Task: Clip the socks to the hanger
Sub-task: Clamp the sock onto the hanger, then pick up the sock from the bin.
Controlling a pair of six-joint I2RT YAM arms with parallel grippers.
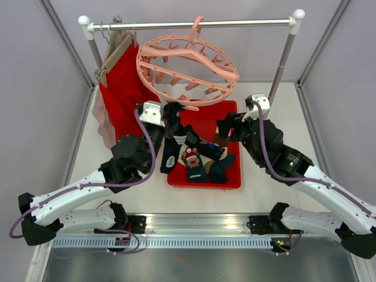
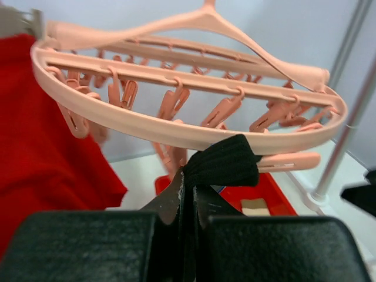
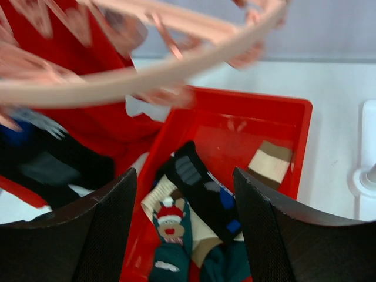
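Observation:
The pale-pink ring hanger [image 1: 233,75] hangs by its hook from the rail, with several clip pegs dangling. My left gripper [image 1: 170,119] is raised just under its front rim [image 2: 176,126] and is shut [image 2: 189,182] on a black sock [image 2: 226,163], whose cuff sticks up beside a peg [image 2: 288,161]. The rest of this sock [image 1: 171,144] hangs free in the air. My right gripper [image 1: 226,126] is open and empty [image 3: 185,188] above the red tray [image 1: 232,176]. In the tray lie a teal reindeer sock [image 3: 170,229], a black sock with grey and blue marks [image 3: 205,188] and a beige sock [image 3: 270,161].
A red cloth [image 1: 120,88] and a pinkish garment [image 1: 103,120] hang on wooden hangers at the rail's left end. The rail [image 1: 247,23] rests on two posts; the right post [image 1: 282,59] stands just behind my right gripper. Frame walls enclose the table.

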